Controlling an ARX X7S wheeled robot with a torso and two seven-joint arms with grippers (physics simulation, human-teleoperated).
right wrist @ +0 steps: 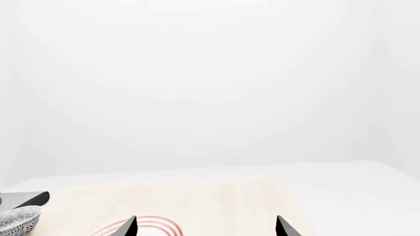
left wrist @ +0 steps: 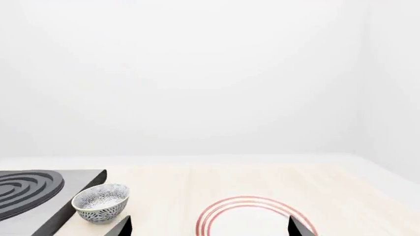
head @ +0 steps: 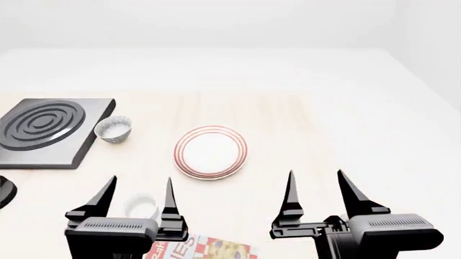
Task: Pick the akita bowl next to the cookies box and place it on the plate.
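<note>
The plate (head: pixel 211 152), white with red rings, lies mid-table, and its rim also shows in the wrist views (left wrist: pixel 256 219) (right wrist: pixel 147 223). One speckled akita bowl (head: pixel 114 129) (left wrist: pixel 100 201) stands upright beside the stove, far from the cookies box (head: pixel 205 249), whose corner shows at the near edge. No akita bowl next to the cookies box is in view. My left gripper (head: pixel 140 181) (left wrist: pixel 210 228) and right gripper (head: pixel 316 174) (right wrist: pixel 206 227) hover open and empty on the near side of the plate.
A black stove plate (head: pixel 47 129) (left wrist: pixel 33 189) lies at the left. A plain white cup (head: pixel 141 205) stands below the left gripper's fingers in the head view. A dark rounded shape (head: pixel 4 191) is cut off by the left edge. White walls lie beyond the table.
</note>
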